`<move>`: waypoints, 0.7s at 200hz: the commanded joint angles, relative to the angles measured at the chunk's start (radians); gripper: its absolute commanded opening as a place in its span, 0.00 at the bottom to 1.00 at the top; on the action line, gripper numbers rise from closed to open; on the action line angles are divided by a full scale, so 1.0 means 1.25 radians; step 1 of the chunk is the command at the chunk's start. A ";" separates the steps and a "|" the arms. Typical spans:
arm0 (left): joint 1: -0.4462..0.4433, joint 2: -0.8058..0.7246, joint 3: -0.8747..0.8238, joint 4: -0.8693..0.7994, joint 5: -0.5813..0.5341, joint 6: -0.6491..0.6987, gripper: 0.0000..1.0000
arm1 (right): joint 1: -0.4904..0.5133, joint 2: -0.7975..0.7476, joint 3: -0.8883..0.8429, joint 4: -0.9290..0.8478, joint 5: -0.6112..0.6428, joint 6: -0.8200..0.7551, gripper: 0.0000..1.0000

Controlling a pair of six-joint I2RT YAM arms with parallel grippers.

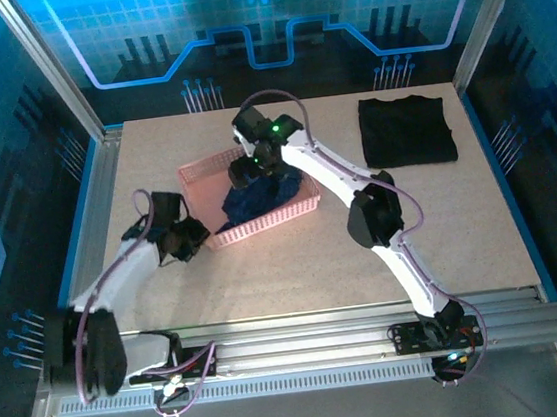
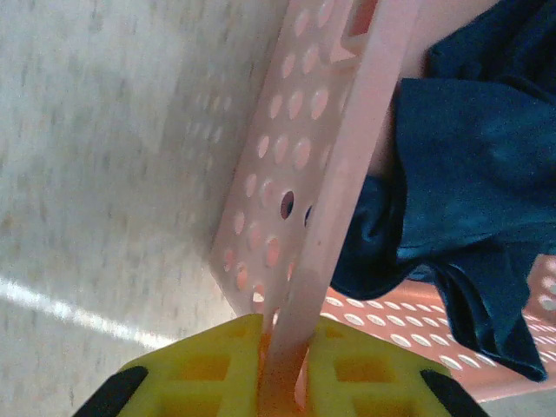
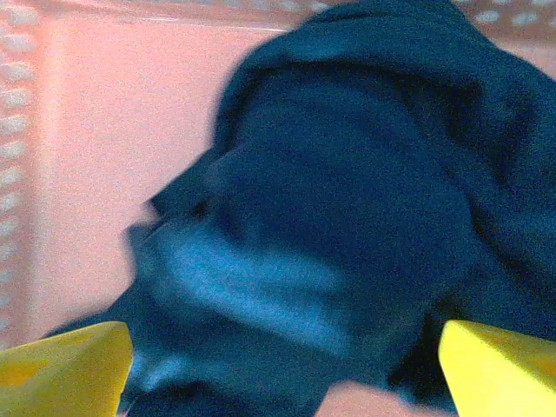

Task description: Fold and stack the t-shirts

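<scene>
A crumpled navy blue t-shirt (image 1: 258, 203) lies inside the pink perforated basket (image 1: 303, 206); it also shows in the left wrist view (image 2: 469, 174) and the right wrist view (image 3: 347, 191). A black t-shirt (image 1: 407, 129), folded to a square, lies flat at the back right of the table. My left gripper (image 1: 199, 236) (image 2: 282, 373) is shut on the basket's rim (image 2: 347, 174) at its near left corner, with the yellow fingers (image 2: 200, 369) pinching the pink wall. My right gripper (image 1: 250, 171) (image 3: 282, 373) hangs over the basket, jaws wide open, fingertips (image 3: 65, 365) on either side of the navy cloth.
The basket stands left of the table's middle. Bare tabletop (image 1: 296, 277) stretches in front of it towards the metal rails at the near edge. Blue frame walls close in the table on the left, right and back.
</scene>
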 commanded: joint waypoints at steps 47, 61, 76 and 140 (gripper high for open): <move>-0.070 -0.189 0.040 -0.092 -0.018 -0.131 0.50 | 0.004 0.031 -0.063 0.045 0.092 0.082 0.45; -0.070 -0.157 0.124 -0.137 -0.056 -0.055 0.58 | 0.001 0.004 -0.049 0.065 0.070 0.066 0.22; -0.058 -0.101 0.216 -0.189 -0.102 0.030 0.63 | -0.008 -0.046 -0.021 0.070 0.033 0.050 0.02; 0.072 0.304 0.665 -0.255 -0.086 0.465 0.77 | -0.066 -0.366 0.074 0.032 -0.144 -0.028 0.00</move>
